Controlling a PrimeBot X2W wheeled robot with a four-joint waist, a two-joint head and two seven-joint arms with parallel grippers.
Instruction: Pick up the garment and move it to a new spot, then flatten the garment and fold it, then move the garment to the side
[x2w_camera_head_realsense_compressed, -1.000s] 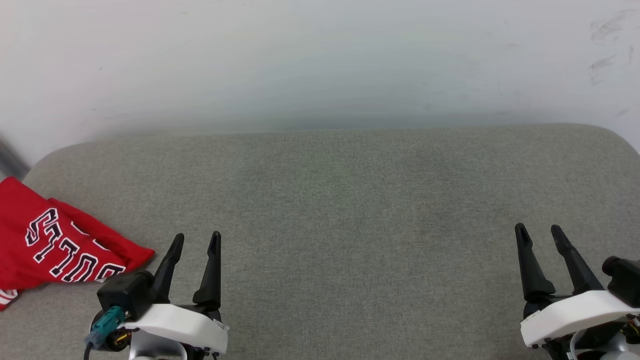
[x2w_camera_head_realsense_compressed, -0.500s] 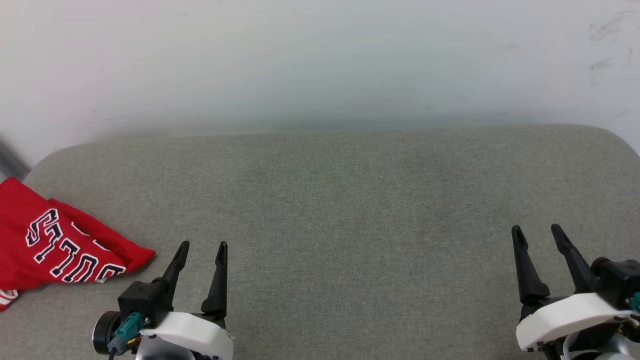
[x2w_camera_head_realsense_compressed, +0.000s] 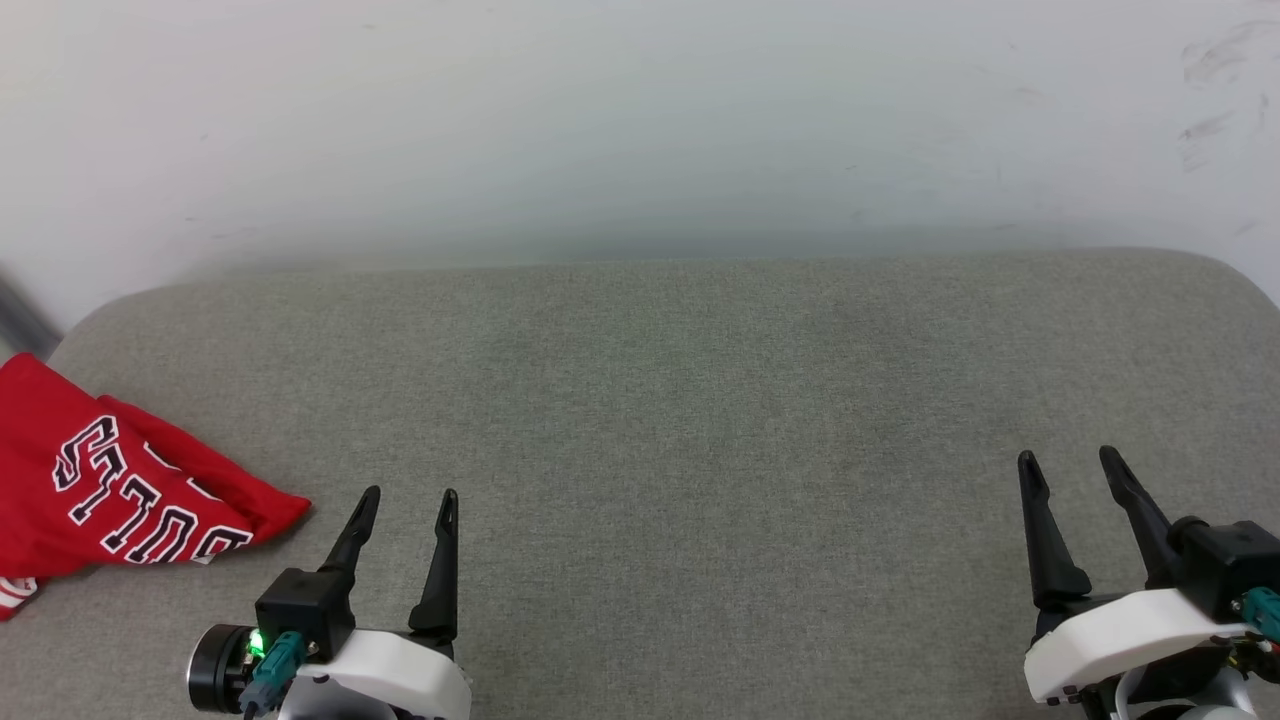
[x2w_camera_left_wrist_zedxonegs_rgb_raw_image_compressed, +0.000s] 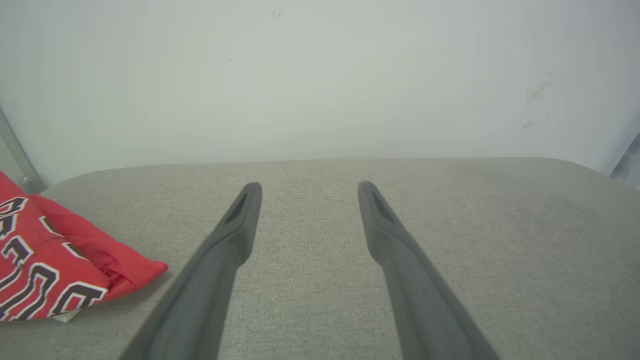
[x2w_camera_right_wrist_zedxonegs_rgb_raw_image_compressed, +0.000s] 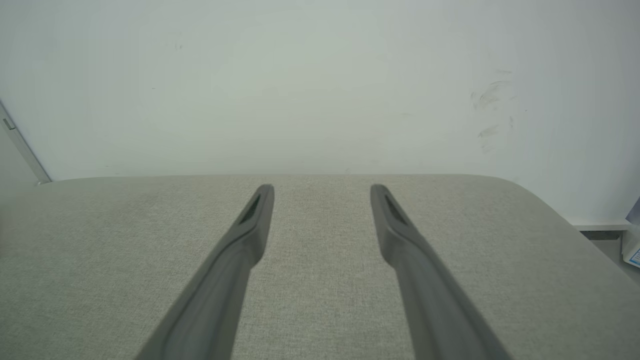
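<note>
- Both grippers and the garment (x2w_camera_head_realsense_compressed: 120, 490) are taken in together by the head view. The left gripper (x2w_camera_head_realsense_compressed: 411, 494) is seen at 7 o'clock and the right gripper (x2w_camera_head_realsense_compressed: 1067, 456) at 4 o'clock, both held over the grey fabric-covered counter (x2w_camera_head_realsense_compressed: 700, 380).
- A small green light (x2w_camera_head_realsense_compressed: 257, 643) is shown lit on the left wrist in the head view.
- In the left wrist view the left gripper (x2w_camera_left_wrist_zedxonegs_rgb_raw_image_compressed: 308, 185) is seen with its fingers spread well apart and nothing between them. The garment (x2w_camera_left_wrist_zedxonegs_rgb_raw_image_compressed: 40, 270) is brought closer at 8 o'clock, near the left finger but not touching it.
- In the right wrist view the right gripper (x2w_camera_right_wrist_zedxonegs_rgb_raw_image_compressed: 322, 187) is likewise seen with fingers apart and empty. The counter's rounded corner at 3 o'clock is added, with a blue-and-white object (x2w_camera_right_wrist_zedxonegs_rgb_raw_image_compressed: 632, 250) past it, too cropped to be identified.
- Dark scuff marks (x2w_camera_right_wrist_zedxonegs_rgb_raw_image_compressed: 490, 95) are shown on the pale wall (x2w_camera_right_wrist_zedxonegs_rgb_raw_image_compressed: 250, 75) at 1 o'clock.
- The garment is laid at the counter's left end, at 8 o'clock in the head view, and is cut off by the frame edge.
- It is seen as a red cloth, folded into a wedge whose point is turned toward the left gripper. Black, white-outlined letters are read upside down across it, and a bit of red-and-white striped trim is visible at its lower edge.
</note>
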